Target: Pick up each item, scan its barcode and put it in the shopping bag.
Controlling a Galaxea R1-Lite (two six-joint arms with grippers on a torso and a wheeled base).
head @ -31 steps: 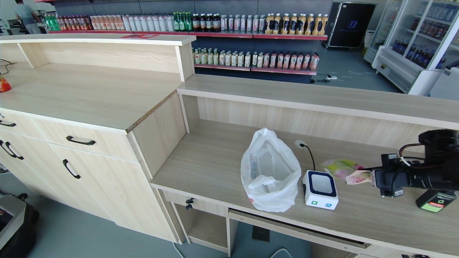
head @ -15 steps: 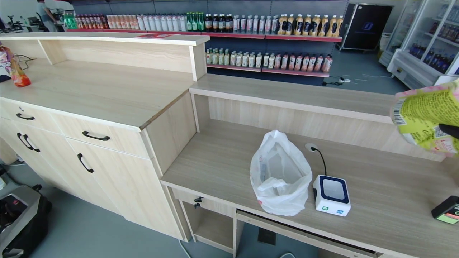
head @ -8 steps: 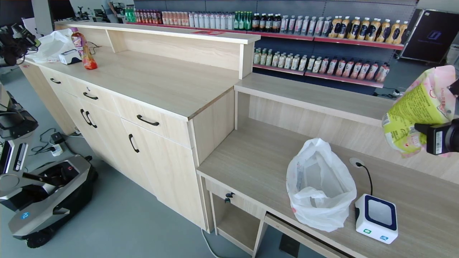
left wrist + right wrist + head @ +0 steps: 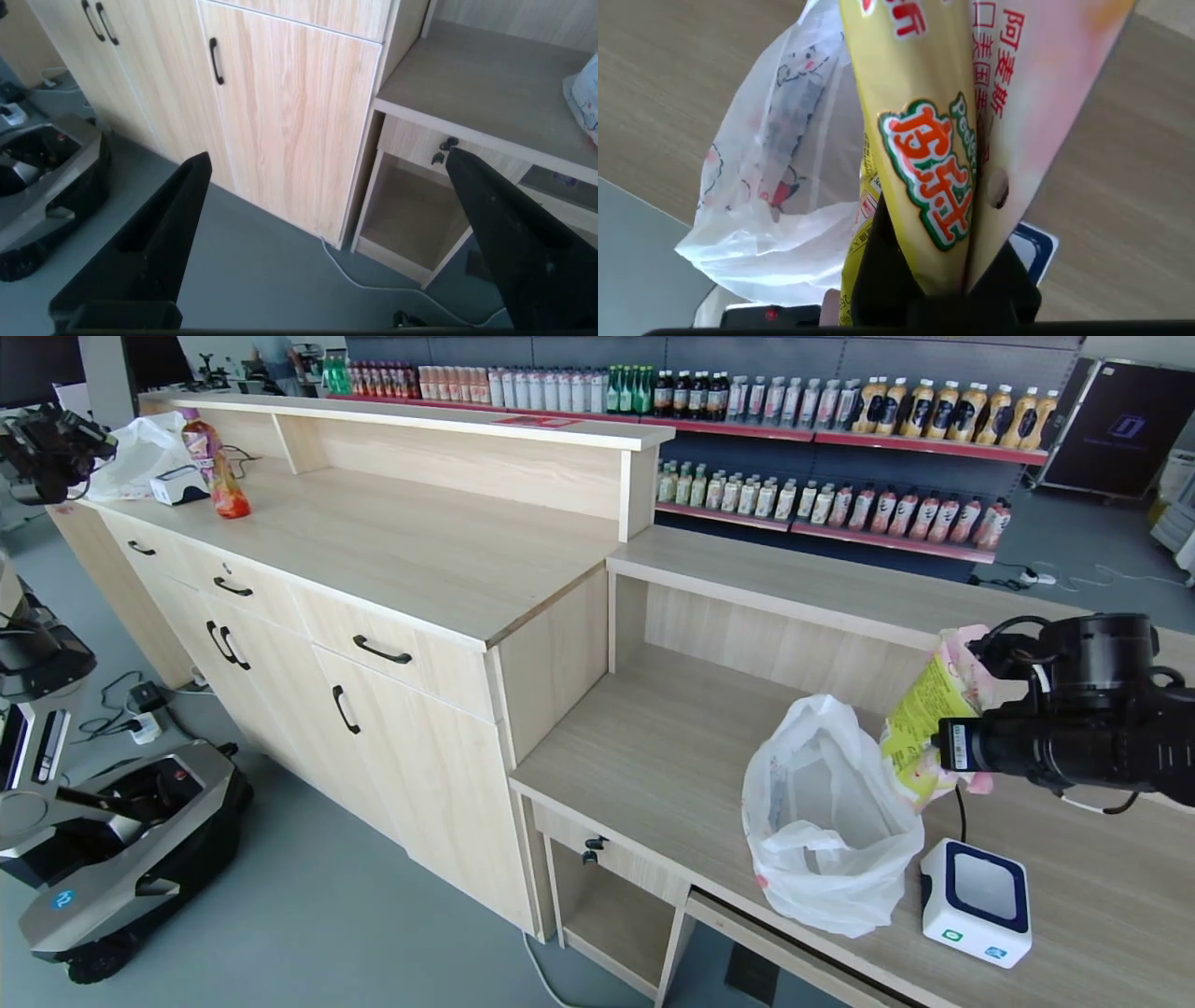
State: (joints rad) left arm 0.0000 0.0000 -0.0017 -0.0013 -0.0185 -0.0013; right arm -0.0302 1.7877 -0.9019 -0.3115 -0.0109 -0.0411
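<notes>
One desk (image 4: 672,747): carries the shopping bag (image 4: 826,821).
Snack packet (image 4: 920,719): up in the air, by the bag's open top.
Scanner (image 4: 977,901): just beside the bag.
Right claw (image 4: 943,747): holding the packet.
Left claw (image 4: 327,163): wide, well away from the bag.

The snack packet (image 4: 920,733) is yellow-green on one face and pale pink on the other, with red-orange lettering edged in white and green. The shopping bag (image 4: 826,821) is translucent white, printed with small red and dark figures. The scanner (image 4: 976,901) is white with a navy frame around a grey window. The counter (image 4: 653,747) is pale wood grain; its handles (image 4: 381,651) and the right gripper (image 4: 945,747) are black.
</notes>
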